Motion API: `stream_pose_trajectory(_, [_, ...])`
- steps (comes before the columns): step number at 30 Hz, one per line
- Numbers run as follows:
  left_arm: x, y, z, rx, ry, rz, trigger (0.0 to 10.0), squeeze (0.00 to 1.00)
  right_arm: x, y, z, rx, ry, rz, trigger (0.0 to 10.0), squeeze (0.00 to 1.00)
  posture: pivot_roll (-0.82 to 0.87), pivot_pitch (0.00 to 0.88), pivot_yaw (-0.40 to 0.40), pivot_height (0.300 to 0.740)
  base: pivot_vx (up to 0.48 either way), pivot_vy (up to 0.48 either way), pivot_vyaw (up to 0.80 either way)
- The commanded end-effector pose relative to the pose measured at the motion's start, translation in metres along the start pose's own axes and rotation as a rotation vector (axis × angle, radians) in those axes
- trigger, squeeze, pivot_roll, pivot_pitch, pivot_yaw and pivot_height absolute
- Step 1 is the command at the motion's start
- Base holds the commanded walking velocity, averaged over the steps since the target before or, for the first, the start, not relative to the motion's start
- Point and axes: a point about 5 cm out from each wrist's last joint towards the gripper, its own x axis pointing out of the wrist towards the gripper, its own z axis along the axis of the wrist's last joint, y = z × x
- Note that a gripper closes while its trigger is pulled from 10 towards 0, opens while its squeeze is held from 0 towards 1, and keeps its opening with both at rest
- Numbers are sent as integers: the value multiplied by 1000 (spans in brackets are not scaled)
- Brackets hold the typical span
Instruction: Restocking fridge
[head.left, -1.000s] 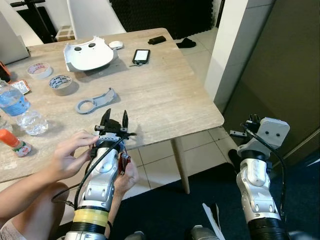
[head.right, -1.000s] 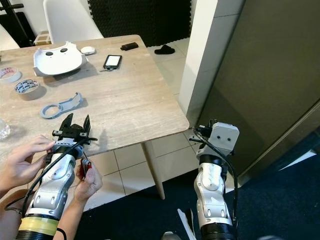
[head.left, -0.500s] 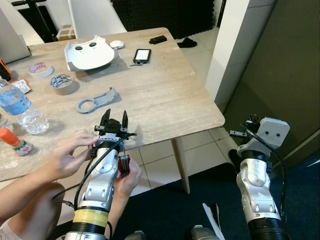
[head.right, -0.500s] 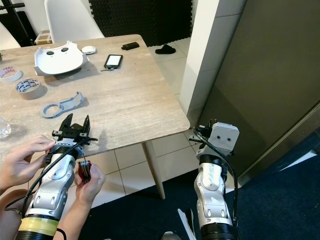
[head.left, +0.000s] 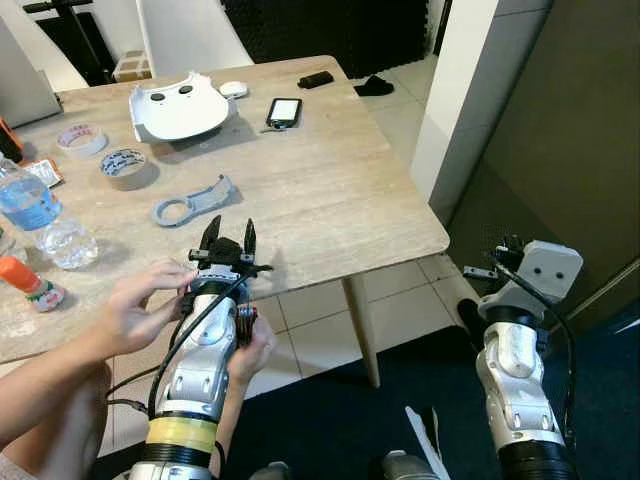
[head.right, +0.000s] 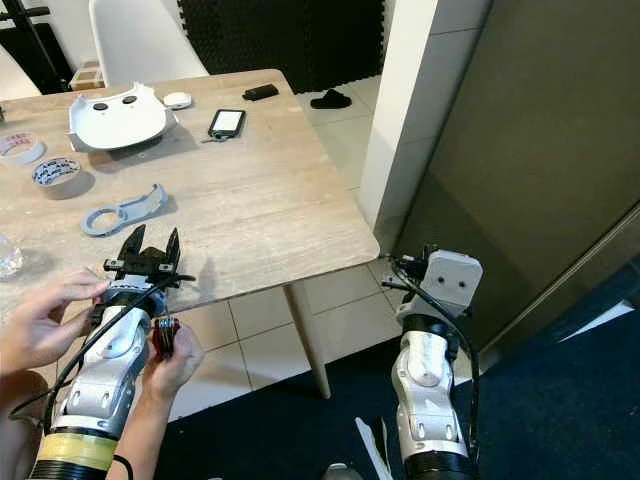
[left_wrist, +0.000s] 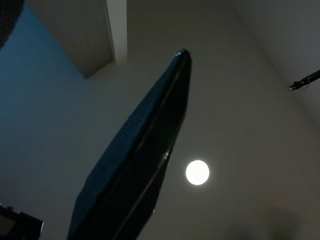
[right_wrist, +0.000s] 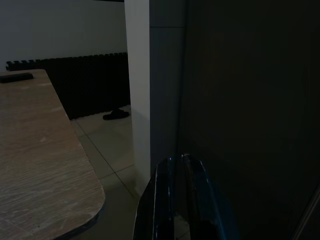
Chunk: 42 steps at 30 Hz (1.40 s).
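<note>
Fridge door dark beside right hand, together in wrist view; left hand apart, person gripping it.

The person's hand under the left arm slides back up against the wrist, pressing the small red-and-black part close beside it. The right arm's wrist block drifts slightly lower and outward.

Home dining area w/ wooden table, tiled floor, white chair.
</note>
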Motion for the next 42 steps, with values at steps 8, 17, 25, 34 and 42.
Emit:
stream_pose_trajectory(8, [0, 0, -6, 1, 15, 5, 10000, 0, 0, -7, -3, -12, 7, -4, 10000, 0, -5, 82, -4, 740, 0, 0, 0])
stream_pose_trajectory(17, [2, 2, -5, 8, 13, 2, 10000, 0, 1, -1, -3, -9, 10, 7, 10000, 0, 0, 83, 0, 740, 0, 0, 0])
stream_pose_trajectory(25, [2, 2, -3, 6, 4, 11, 10000, 0, 0, -4, 3, 3, -6, 9, 10000, 0, -14, 99, -5, 740, 0, 0, 0])
stream_pose_trajectory(34, [0, -2, -4, 1, 6, 6, 10000, 0, -1, -3, 3, 1, -9, 15, 10000, 0, -29, 96, -6, 740, 0, 0, 0])
stream_pose_trajectory(42, [-1, -1, -5, 2, 6, 2, 10000, 0, -5, 1, -5, -8, 16, 29, 10000, 0, -25, 99, -3, 740, 0, 0, 0])
